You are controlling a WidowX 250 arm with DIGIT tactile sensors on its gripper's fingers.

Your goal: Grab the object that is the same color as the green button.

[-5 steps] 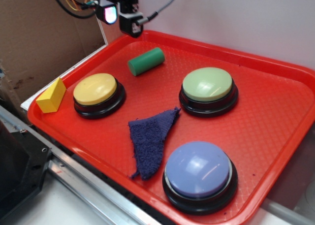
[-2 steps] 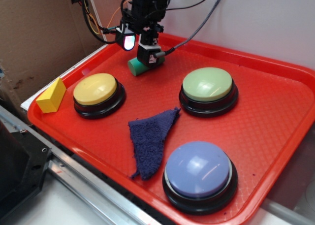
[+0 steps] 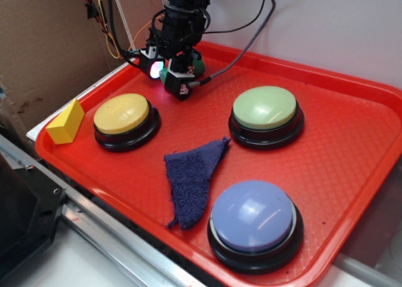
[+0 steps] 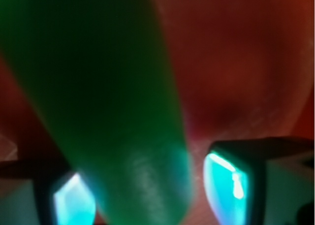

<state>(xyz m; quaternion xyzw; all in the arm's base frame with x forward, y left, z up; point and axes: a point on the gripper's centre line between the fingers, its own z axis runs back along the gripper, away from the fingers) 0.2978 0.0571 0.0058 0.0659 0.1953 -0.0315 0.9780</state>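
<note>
Gripper [image 3: 168,75] fingers astride green cylinder [image 4: 106,112], unclosed.

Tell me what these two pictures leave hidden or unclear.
- Exterior view: the gripper covers most of the green cylinder; whether the jaws touch it is hidden.
- Wrist view: the cylinder is a close blur with its far end cut off; a gap shows beside the right pad.
- Exterior view: the tray runs off the right edge.

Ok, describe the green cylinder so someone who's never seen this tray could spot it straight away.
Start at the red plastic tray and go to its far left corner, beyond the yellow dome button. There the black gripper sits low over a small solid green cylinder, lying on its side. It is darker green than the pale green dome button and has no black base.
</note>
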